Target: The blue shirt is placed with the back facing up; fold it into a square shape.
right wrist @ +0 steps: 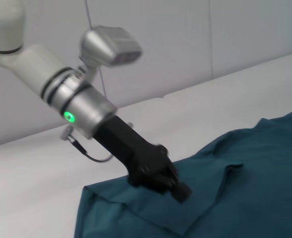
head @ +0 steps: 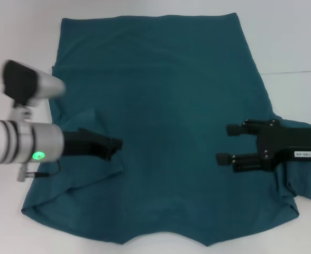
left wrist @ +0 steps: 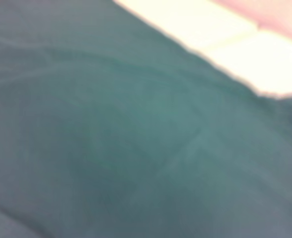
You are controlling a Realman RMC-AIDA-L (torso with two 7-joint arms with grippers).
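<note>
Teal-blue knit cloth covers most of the head view: the blue shirt [head: 166,116] lies spread flat on the white table [head: 298,37], reaching from the 12 o'clock edge down to 6 o'clock, where its near border dips in a shallow curve. One sleeve is folded inward over the body of the shirt; the other sticks out to the side. The one at 8 o'clock forms a flap with a diagonal crease, and the one at 4 o'clock bunches in soft folds under the right arm.

At 9 o'clock, the left gripper [head: 115,145] is low over the folded sleeve flap, its black tip pointing toward the middle of the shirt. A green light glows on the silver wrist behind it. From the right wrist view the same left gripper [right wrist: 178,188] sits at or just above the cloth near a raised fold; whether it touches cannot be told. Its fingers look drawn together, yet whether they pinch any cloth cannot be told either.

At 3 o'clock, the right gripper [head: 227,144] hovers over the shirt with its two black fingers [head: 239,128] parallel, pointing toward the centre and clearly parted, holding nothing.

The left wrist view shows only blurred shirt [left wrist: 126,139] fabric close up, with a faint seam line and a strip of pale table [left wrist: 225,34] beyond the cloth's edge. The two grippers face each other, well apart, across the shirt.
</note>
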